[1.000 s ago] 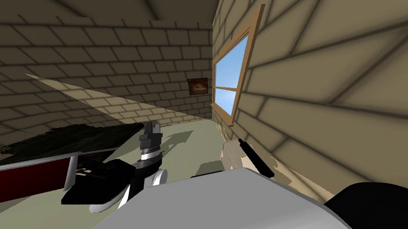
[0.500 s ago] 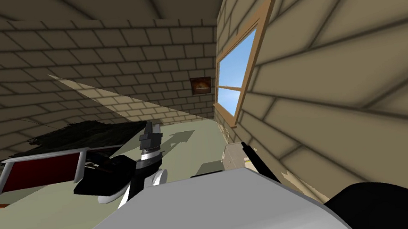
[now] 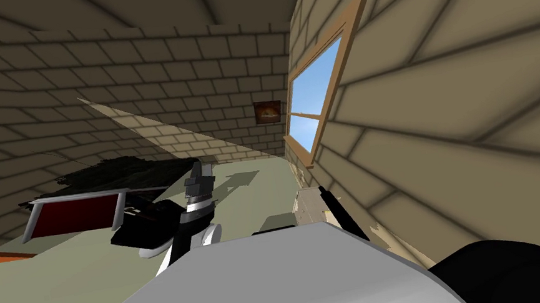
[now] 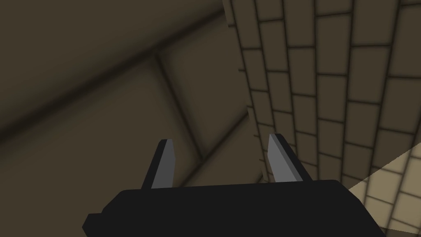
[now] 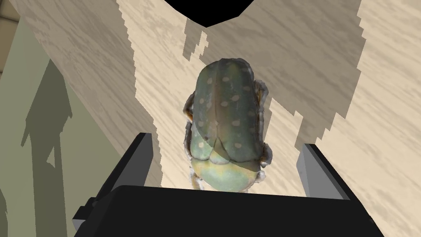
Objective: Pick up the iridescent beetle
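I see the right gripper [image 5: 226, 142] wide open, gripping nothing. The green, pale-spotted oval beetle [image 5: 224, 119] lies between its fingers with a gap on each side, on a pale wood-grain surface [image 5: 370, 103]. Surface edge runs just beside one finger, olive floor [image 5: 24, 82] beyond. Left gripper [image 4: 220, 140] open, empty.

Beetle [image 5: 224, 119] lies on wooden surface [image 5: 370, 123]. Right gripper [image 5: 226, 140] straddles beetle. One of its fingers [image 5: 318, 173] stands on each side of beetle, both apart from it, and the gripper body sits just behind beetle's near end. Surface edge runs beside beetle, past one finger, and floor [image 5: 49, 156] lies beyond that edge. Black area [image 5: 207, 10] sits ahead of beetle, past its far end.
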